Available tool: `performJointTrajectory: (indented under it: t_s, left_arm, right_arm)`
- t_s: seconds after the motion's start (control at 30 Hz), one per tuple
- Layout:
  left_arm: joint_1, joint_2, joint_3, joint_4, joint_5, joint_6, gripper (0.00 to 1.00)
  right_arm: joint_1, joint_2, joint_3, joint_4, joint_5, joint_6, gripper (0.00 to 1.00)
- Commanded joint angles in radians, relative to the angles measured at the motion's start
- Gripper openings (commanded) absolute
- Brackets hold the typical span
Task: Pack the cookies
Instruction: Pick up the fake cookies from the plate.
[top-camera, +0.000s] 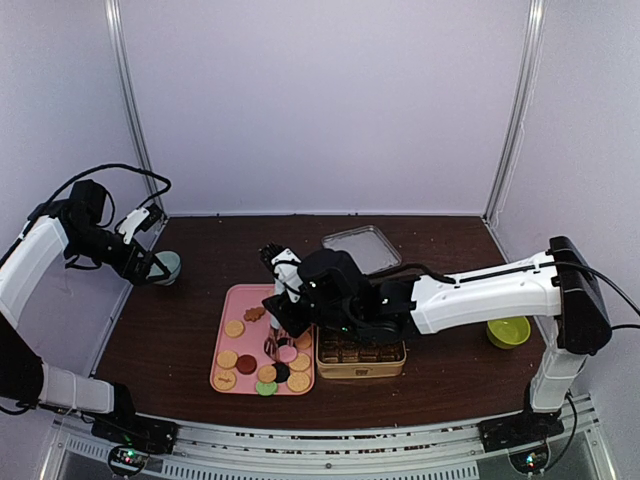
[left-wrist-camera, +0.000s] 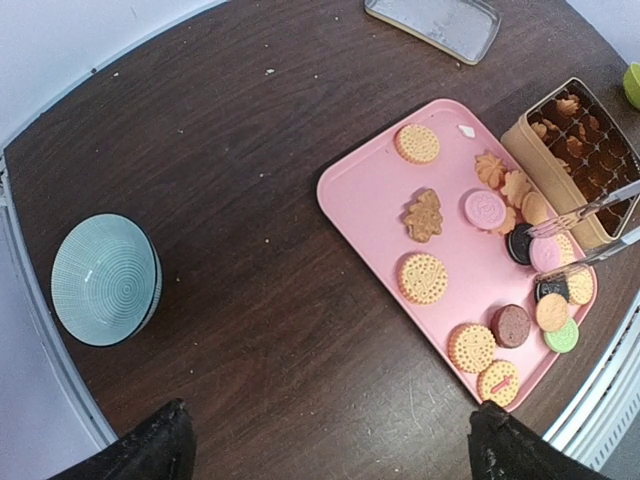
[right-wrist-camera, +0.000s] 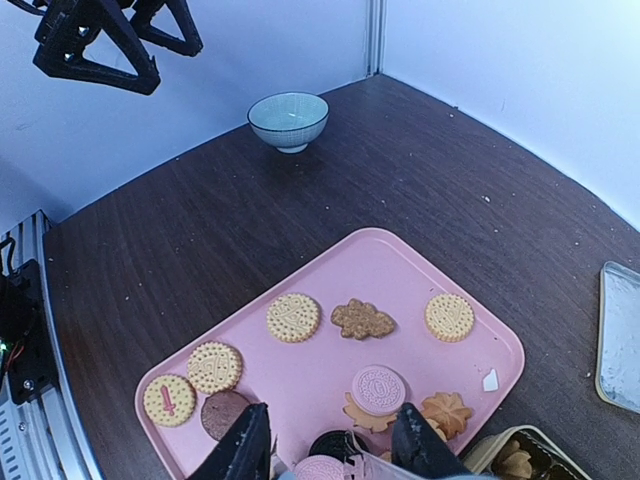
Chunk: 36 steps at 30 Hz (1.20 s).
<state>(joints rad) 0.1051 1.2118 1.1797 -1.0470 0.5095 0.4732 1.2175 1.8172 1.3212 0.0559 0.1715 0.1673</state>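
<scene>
Cookies: we are seeing most of the cookies (left-wrist-camera: 423, 278) lying flat on the pink tray (left-wrist-camera: 360, 200). Round tan ones are spreading over its left half, and pink, black, dark red and green ones are crowding its near right corner.
Pink cookie: one pink cookie (left-wrist-camera: 550, 252) is lying near the tray's right edge, between the tips of the tongs that the right jaws are holding.
Right jaws: they are standing partly apart over the tray, holding a pair of tongs with one of the tips (right-wrist-camera: 245, 450) on each side of that pink cookie. We cannot tell whether the tips are pressing on it or only flanking it.
Left jaws: they are standing wide apart with nothing between them, hanging well to the left of the tray.
Gold tin: the gold tin (left-wrist-camera: 530, 170) is sitting just beside the tray's right edge, its brown paper cups (left-wrist-camera: 590, 150) holding a few tan cookies.
Lid: a rectangular lid (top-camera: 362, 248) is lying beyond the tray's far right corner.
Bowls: a blue-grey bowl (left-wrist-camera: 105, 280) is sitting well left of the tray, and a green bowl (top-camera: 508, 331) is sitting right of the tray, past the tin.
Surface: a dark brown surface (top-camera: 190, 310) is carrying the tray.
</scene>
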Motion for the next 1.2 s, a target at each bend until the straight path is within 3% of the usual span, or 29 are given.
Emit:
performJointTrajectory:
  t_s: [0.0, 0.83, 1.17]
  left_arm:
    - [0.005, 0.005, -0.014, 0.008, 0.021, 0.012, 0.98]
    - [0.004, 0.002, -0.028, 0.008, 0.026, 0.026, 0.98]
    - [0.004, 0.002, -0.023, -0.001, 0.035, 0.029, 0.98]
  right_arm:
    - [0.004, -0.054, 0.0, 0.004, 0.052, -0.03, 0.39]
    - [0.046, -0.002, 0.021, -0.041, 0.077, -0.061, 0.39]
    - [0.057, -0.022, 0.007, 0.105, 0.204, -0.166, 0.41]
